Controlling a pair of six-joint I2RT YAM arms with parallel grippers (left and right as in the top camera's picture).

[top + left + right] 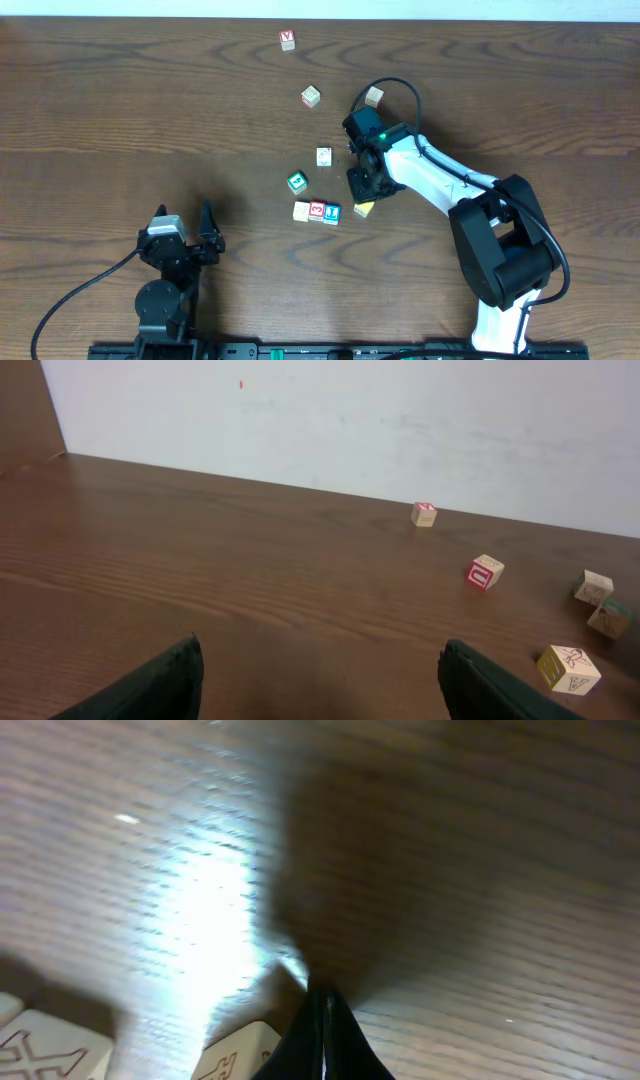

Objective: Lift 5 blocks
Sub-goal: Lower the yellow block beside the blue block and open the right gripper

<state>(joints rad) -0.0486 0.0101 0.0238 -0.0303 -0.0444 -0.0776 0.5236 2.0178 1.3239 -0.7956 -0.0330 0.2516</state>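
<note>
Three blocks (317, 211) in a row on the worktop (120, 120) | right hand (361, 188) pinched shut, at their 2 o'clock | left hand (184, 216) spread open, 8 o'clock

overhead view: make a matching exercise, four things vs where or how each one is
Things
1. small wooden cube with a red "V"
2. small green-faced wooden cube
3. small red-faced wooden cube
4. left pincer

Places or states
A. between the cream-faced cube and the blue-faced cube
B. open, holding nothing
C. nearest the far edge of the brown wooden table
D. apart, just beyond the cream-faced cube

Pairs: 1-C, 2-D, 3-A, 4-B
</note>
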